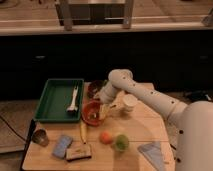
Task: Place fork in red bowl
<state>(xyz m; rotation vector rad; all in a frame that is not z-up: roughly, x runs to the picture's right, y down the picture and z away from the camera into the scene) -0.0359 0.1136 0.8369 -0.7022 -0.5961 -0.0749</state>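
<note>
Your gripper (106, 106) hangs over the right rim of the red bowl (85, 108); you cannot tell whether it is clamped or released. The fork (103, 113), a pale sliver, lies just below it at that rim, long axis seemingly steep. The bowl's middle lies slightly toward the green tray (50, 100), which holds 1 white utensil (74, 98). What else the bowl holds is unclear.

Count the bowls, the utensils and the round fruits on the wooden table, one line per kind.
Bowls: 2, round orange-red bowl, smaller dark brown bowl.
Utensils: 2, white utensil in the green plastic tray, small cream plastic fork at the gripper, over the red bowl's right rim.
Round fruits: 2, orange fruit, green fruit.
Total: 6.
</note>
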